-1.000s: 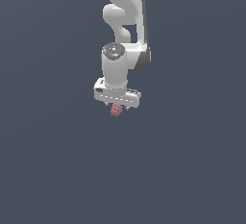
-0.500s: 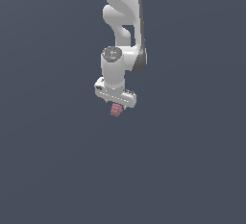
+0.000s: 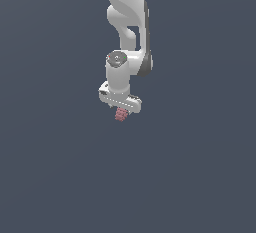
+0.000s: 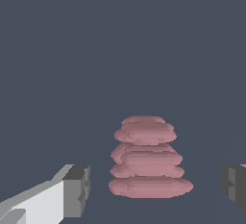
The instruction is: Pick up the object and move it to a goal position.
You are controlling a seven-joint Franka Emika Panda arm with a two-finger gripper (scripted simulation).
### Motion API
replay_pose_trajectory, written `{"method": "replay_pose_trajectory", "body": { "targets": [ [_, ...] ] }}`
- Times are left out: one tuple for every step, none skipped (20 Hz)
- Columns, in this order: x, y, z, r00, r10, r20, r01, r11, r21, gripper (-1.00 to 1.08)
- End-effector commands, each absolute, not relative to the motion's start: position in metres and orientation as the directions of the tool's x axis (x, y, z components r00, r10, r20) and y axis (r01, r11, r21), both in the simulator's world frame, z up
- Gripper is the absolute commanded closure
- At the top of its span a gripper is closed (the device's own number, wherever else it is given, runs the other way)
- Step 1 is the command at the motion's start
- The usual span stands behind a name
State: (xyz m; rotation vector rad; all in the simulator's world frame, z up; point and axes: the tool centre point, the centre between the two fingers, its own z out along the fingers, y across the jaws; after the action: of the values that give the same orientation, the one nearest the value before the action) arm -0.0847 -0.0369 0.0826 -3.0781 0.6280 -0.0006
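Observation:
The object is a small pinkish-red knobbly lump. In the exterior view it sits right under the white gripper, which points down from the arm. In the wrist view the object looks like a stack of flattened pink lobes and lies between the two fingers. One grey fingertip and the other stand on either side of it, each with a visible gap to it. The gripper is open around the object without touching it.
The white arm comes down from the top of the exterior view. The ground around it is a plain dark grey-blue surface. No goal marker shows.
The hand has turned slightly about its own axis and looks a little narrower in the exterior view. The object stays in the same place under it.

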Motion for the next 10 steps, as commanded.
{"method": "replay_pose_trajectory", "body": {
  "targets": [
    [-0.086, -0.037, 0.073, 0.920, -0.393, 0.000, -0.393, -0.920, 0.000, -0.92],
    [-0.086, -0.037, 0.068, 0.919, -0.394, 0.000, -0.394, -0.919, 0.000, -0.92],
    [-0.086, -0.037, 0.063, 0.919, -0.394, 0.000, -0.394, -0.919, 0.000, -0.92],
    [-0.086, -0.037, 0.058, 0.919, -0.394, 0.000, -0.394, -0.919, 0.000, -0.92],
    [-0.086, -0.037, 0.054, 0.919, -0.394, 0.000, -0.394, -0.919, 0.000, -0.92],
    [-0.086, -0.037, 0.051, 0.919, -0.395, 0.000, -0.395, -0.919, 0.000, -0.92],
    [-0.086, -0.037, 0.048, 0.919, -0.395, 0.000, -0.395, -0.919, 0.000, -0.92],
    [-0.086, -0.037, 0.045, 0.919, -0.395, 0.000, -0.395, -0.919, 0.000, -0.92],
    [-0.086, -0.037, 0.044, 0.918, -0.396, 0.000, -0.396, -0.918, 0.000, -0.92],
    [-0.086, -0.037, 0.042, 0.918, -0.396, 0.000, -0.396, -0.918, 0.000, -0.92]
  ]
}}
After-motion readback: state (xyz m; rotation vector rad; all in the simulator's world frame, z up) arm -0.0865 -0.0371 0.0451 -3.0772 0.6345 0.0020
